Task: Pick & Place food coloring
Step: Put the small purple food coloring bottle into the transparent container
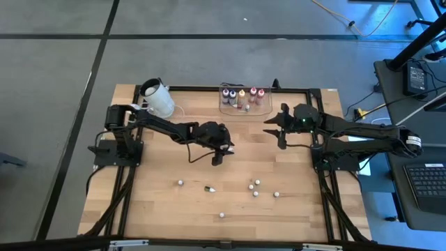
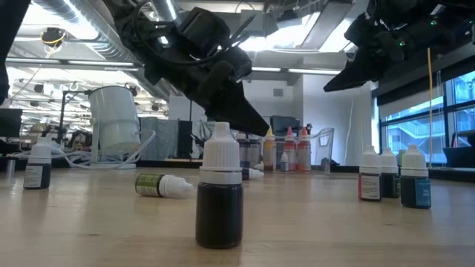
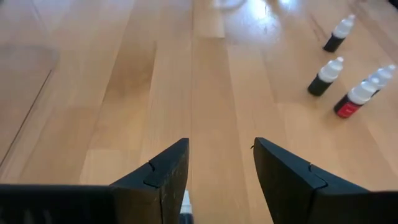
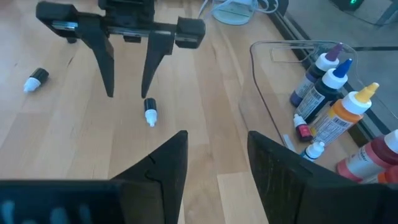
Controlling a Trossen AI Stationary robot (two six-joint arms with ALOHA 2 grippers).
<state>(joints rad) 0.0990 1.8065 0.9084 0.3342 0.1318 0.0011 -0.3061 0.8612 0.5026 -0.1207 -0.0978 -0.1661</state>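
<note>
standing in the clear tub (image 4: 267, 112), coloured bottles (image 4: 336, 115); both hands apart, empty.

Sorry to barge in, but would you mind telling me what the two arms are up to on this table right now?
They are gathering little food coloring bottles into a clear tub at the table's far edge, which already holds several. The left claw hangs open over mid-table just above a small fallen bottle, holding nothing. The right claw waits open and empty near the tub. Several more bottles stand scattered across the near half of the table.
</note>
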